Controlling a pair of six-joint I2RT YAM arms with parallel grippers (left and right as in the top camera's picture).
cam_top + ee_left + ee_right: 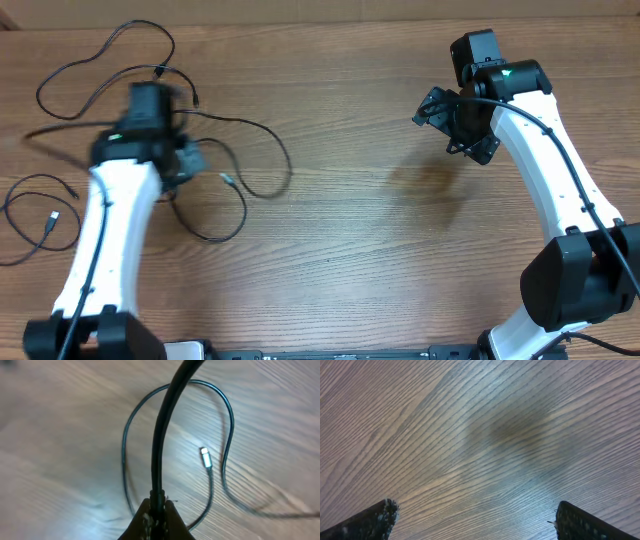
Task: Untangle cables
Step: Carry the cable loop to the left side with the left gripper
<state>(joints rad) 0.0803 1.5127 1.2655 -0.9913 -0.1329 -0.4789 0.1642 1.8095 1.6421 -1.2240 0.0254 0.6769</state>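
Shut tight, my left fingers (142, 522) pinch one black cord (162, 435), which rises from between them toward the wrist camera.

Room on that side is scarce. The cables (288, 160) sprawl over the left third of the tabletop (380, 260). The outermost loop (42, 177) reaches the picture's left border, and the upper loop (103, 47) lies near the far edge. Rightward the wood is bare across the middle, with only a darker patch (430, 180) in the grain. My right fingers (375, 520) hang spread wide over bare wood near that patch, gripping nothing, well apart from every cord.

Just beyond my left fingers a thin loop (124, 445) lies flat on the wood. A silvery plug (205, 457) rests inside it, near the pinched cord but not touching it.

From overhead I count three separate sprawls of loops and two plug tips I can make out clearly. One tip (51, 216) lies inside the outermost loop. Where the strands pass beneath my left arm I cannot tell how many cords there are.
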